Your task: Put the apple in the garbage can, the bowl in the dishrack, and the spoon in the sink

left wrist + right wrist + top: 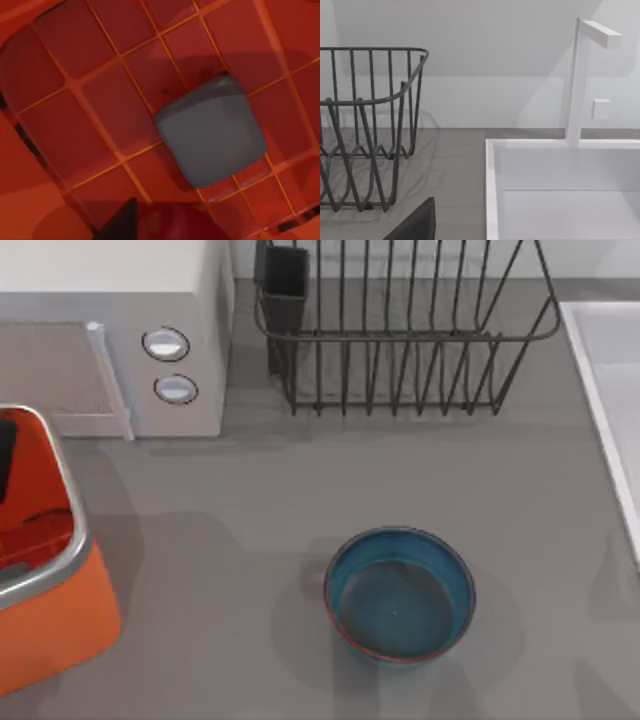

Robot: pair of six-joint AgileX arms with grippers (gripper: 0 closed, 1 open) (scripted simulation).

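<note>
Red and round, the apple [172, 222] is sitting just under my left wrist, beside a dark finger [120, 220]; whether my fingers are still gripping it, I cannot tell. Around it the garbage can [75, 100] is showing its ribbed orange inside, so I am dropping it there. Right of the garbage can [45, 570], the bowl [400, 595] is waiting below the dishrack [400, 330]. My right arm is idling near the sink [545, 170].

A dark tool finger [415, 222] sits low between the wire dishrack [370, 130] and the white sink [560, 190]; a faucet [580, 80] rises beyond.
</note>
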